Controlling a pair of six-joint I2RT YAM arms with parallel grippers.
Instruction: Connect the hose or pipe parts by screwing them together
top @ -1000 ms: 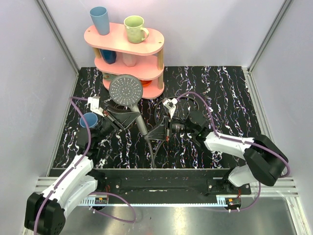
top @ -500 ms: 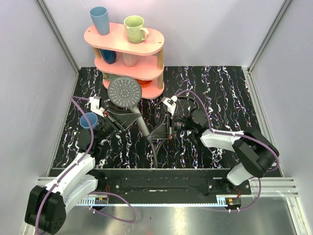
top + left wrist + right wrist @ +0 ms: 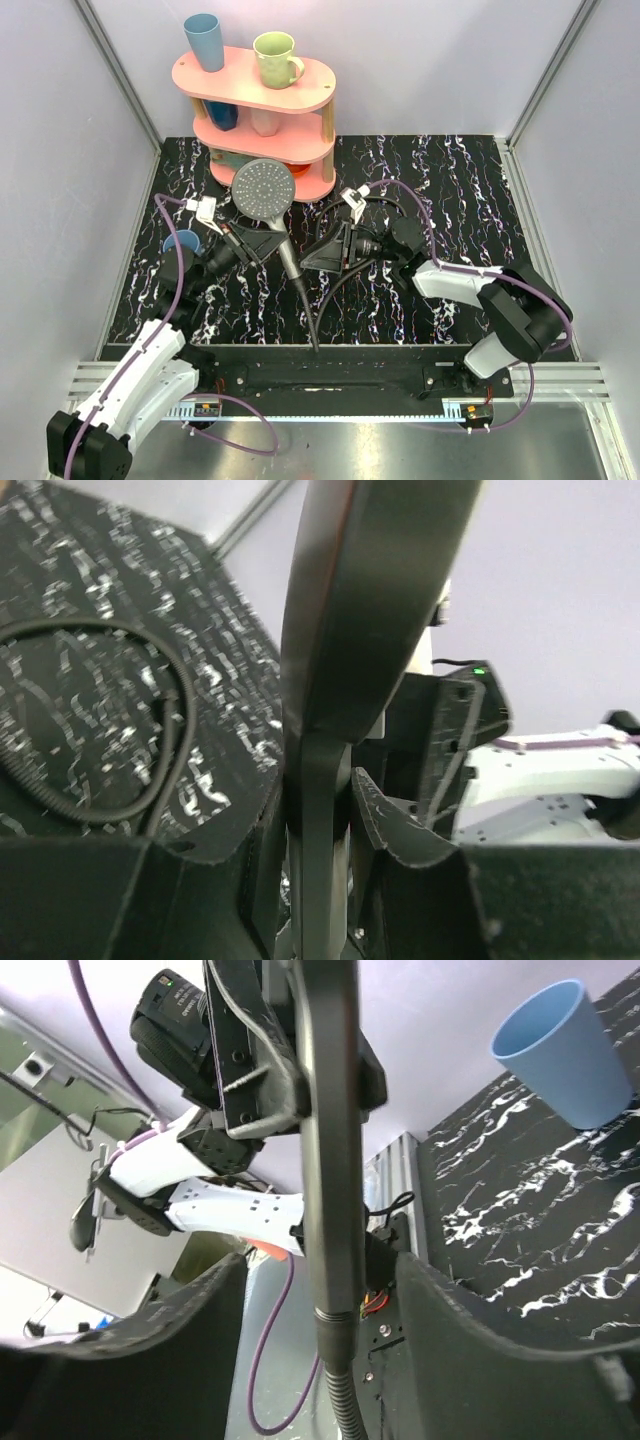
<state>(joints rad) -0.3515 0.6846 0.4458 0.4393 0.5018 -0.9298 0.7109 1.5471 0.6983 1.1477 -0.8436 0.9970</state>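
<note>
The left gripper (image 3: 268, 243) is clamped on the shower head (image 3: 262, 187), with its fingers (image 3: 430, 890) pressed against the dark handle (image 3: 286, 252) from both sides. The head is held above the table (image 3: 470, 190), at about 10 o'clock from the table's middle. Its grey face is turned up and its handle slants toward 5 o'clock.

The right gripper (image 3: 318, 258) stands wide. In its wrist view the fingers (image 3: 480, 1340) flank the handle's lower end with a clear gap on each side and grip nothing.

The hose (image 3: 310, 318) leaves the bottom of the handle at a collar and runs toward 6 o'clock, to the black rail (image 3: 380, 365) by the arm bases. More of it lies looped on the table at about 12 o'clock from the right gripper. I cannot tell whether the joint is tight.

A blue cup (image 3: 180, 243) sits at 9 o'clock, beside the left arm. A pink shelf (image 3: 300, 85) holding cups stands at 11 o'clock, at the back.
</note>
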